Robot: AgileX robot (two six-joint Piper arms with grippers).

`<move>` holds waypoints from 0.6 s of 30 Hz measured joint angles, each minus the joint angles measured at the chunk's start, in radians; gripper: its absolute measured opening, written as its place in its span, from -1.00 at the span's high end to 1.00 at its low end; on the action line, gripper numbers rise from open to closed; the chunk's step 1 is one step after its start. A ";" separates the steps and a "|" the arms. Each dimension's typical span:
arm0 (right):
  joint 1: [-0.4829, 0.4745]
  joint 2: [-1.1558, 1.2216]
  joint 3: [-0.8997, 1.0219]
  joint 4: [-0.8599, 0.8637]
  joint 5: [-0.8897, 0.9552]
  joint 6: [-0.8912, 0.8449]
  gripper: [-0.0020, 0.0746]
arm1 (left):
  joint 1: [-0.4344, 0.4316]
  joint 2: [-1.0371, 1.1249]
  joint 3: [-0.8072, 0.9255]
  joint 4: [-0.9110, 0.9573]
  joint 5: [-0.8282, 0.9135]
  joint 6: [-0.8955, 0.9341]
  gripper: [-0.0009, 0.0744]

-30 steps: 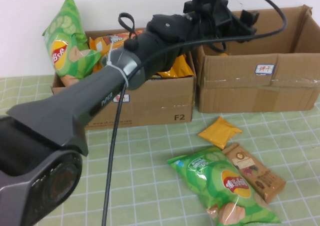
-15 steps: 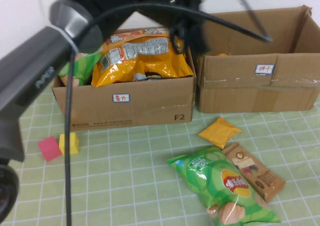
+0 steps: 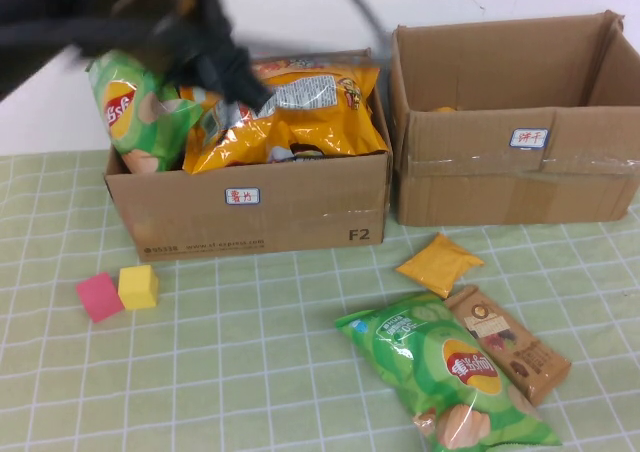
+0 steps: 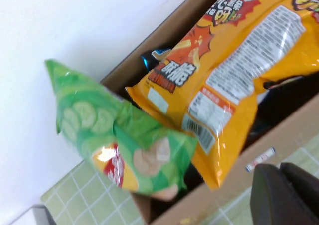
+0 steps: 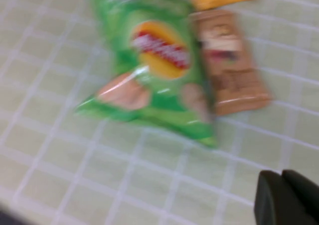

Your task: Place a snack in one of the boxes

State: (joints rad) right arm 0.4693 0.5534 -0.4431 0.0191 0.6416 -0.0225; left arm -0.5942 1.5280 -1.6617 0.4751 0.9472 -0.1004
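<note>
Two open cardboard boxes stand at the back. The left box holds a green chip bag and a large orange chip bag; both also show in the left wrist view, the green bag and the orange bag. The right box shows only a bit of orange inside. On the table lie a green chip bag, a brown biscuit pack and a small orange packet. My left gripper is shut and empty, blurred above the left box. My right gripper is shut and empty above the table near the green bag.
A pink block and a yellow block sit on the checked tablecloth in front of the left box. A white wall rises behind the boxes. The right arm does not show in the high view.
My left arm has swung from over the right box leftward to above the left box's left end, uncovering both boxes. The snacks on the table have not moved.
</note>
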 joint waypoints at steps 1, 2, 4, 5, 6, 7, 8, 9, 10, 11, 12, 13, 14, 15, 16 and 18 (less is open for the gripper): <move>0.000 0.000 0.005 0.040 -0.002 -0.063 0.95 | -0.001 -0.053 0.072 0.009 -0.040 -0.030 0.98; 0.000 0.000 0.008 0.090 -0.002 -0.122 0.95 | -0.001 -0.122 0.165 0.014 -0.093 -0.058 0.98; 0.000 0.000 0.012 0.168 -0.006 -0.214 0.95 | -0.002 -0.260 0.357 0.023 -0.212 -0.112 0.98; 0.000 0.000 0.012 0.206 -0.011 -0.255 0.95 | -0.002 -0.316 0.432 0.029 -0.273 -0.133 0.98; 0.000 0.000 0.012 0.237 -0.016 -0.288 0.95 | -0.002 -0.386 0.525 0.039 -0.335 -0.156 0.98; 0.000 0.000 0.012 0.265 -0.024 -0.307 0.95 | -0.002 -0.456 0.613 0.051 -0.398 -0.169 0.98; 0.000 0.000 0.014 0.290 -0.034 -0.328 0.95 | -0.002 -0.526 0.696 0.060 -0.447 -0.176 0.98; 0.000 0.000 0.016 0.311 -0.043 -0.343 0.95 | -0.002 -0.597 0.775 0.068 -0.508 -0.183 0.98; 0.000 0.000 0.018 0.324 -0.048 -0.348 0.95 | -0.002 -0.669 0.847 0.073 -0.565 -0.186 0.98; 0.000 0.000 0.020 0.335 -0.052 -0.356 0.95 | -0.004 -0.727 0.901 0.078 -0.607 -0.188 0.98; 0.000 0.000 0.022 0.342 -0.052 -0.361 0.95 | -0.004 -0.799 0.963 0.080 -0.654 -0.192 0.98; 0.000 0.000 0.022 0.347 -0.052 -0.363 0.95 | -0.004 -0.873 1.020 0.084 -0.694 -0.194 0.98; 0.000 0.000 0.022 0.351 -0.057 -0.365 0.95 | -0.004 -0.932 1.060 0.086 -0.726 -0.197 0.98; 0.000 0.000 0.022 0.353 -0.065 -0.368 0.95 | -0.004 -1.006 1.105 0.093 -0.748 -0.198 0.98; 0.000 0.000 0.022 0.355 -0.070 -0.368 0.95 | -0.004 -1.077 1.142 0.096 -0.756 -0.198 0.98; 0.000 0.000 0.022 0.357 -0.089 -0.368 0.95 | -0.004 -1.200 1.188 0.097 -0.739 -0.207 0.98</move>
State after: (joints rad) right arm 0.4693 0.5534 -0.4210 0.3761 0.5522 -0.3908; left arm -0.5979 0.3280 -0.4740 0.5722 0.2083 -0.3076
